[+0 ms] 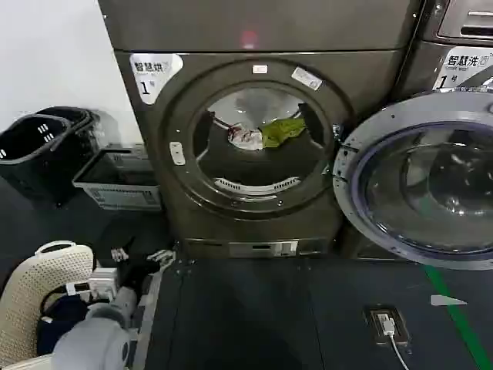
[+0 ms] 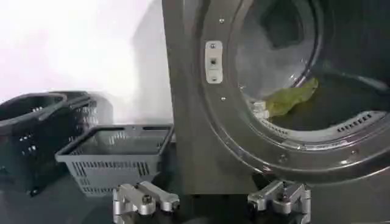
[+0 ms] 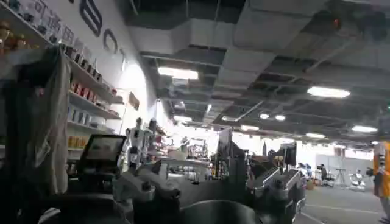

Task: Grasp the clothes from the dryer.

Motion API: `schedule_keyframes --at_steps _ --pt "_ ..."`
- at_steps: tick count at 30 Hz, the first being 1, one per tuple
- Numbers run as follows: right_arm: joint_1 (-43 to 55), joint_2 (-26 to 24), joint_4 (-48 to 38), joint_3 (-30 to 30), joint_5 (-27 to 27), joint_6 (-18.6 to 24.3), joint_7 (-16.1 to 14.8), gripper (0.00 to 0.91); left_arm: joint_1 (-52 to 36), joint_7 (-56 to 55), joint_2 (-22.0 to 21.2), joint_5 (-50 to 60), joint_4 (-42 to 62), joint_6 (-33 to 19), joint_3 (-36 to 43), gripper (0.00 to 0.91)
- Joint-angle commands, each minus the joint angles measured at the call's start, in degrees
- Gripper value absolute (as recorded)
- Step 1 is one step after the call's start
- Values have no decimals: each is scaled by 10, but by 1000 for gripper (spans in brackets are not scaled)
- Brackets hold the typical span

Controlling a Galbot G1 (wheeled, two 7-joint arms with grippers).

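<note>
Now we are on the approach: our left gripper [image 2: 210, 199], wide open and empty, sits low before the dryer [image 1: 231, 200]. Next we must reach through the porthole to the clothes [image 1: 269, 132].

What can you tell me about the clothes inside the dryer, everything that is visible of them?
The clothes are a small crumpled bundle of soft fabric: a lime-green piece and, beside it, a white piece with reddish marks. They lie on the drum floor, well behind the porthole rim of the dryer, whose door is swung open. Nothing grips them; the left hand is low in front of the machine, open.
</note>
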Motion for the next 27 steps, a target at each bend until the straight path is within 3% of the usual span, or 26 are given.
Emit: schedule_keyframes --at_steps 1,27 --pt "0 2 -9 -14 11 54 14 907 0 2 1 2 1 28 2 907" --pt "-7 0 -19 -6 38 50 27 907 -3 3 -1 2 0 28 13 907"
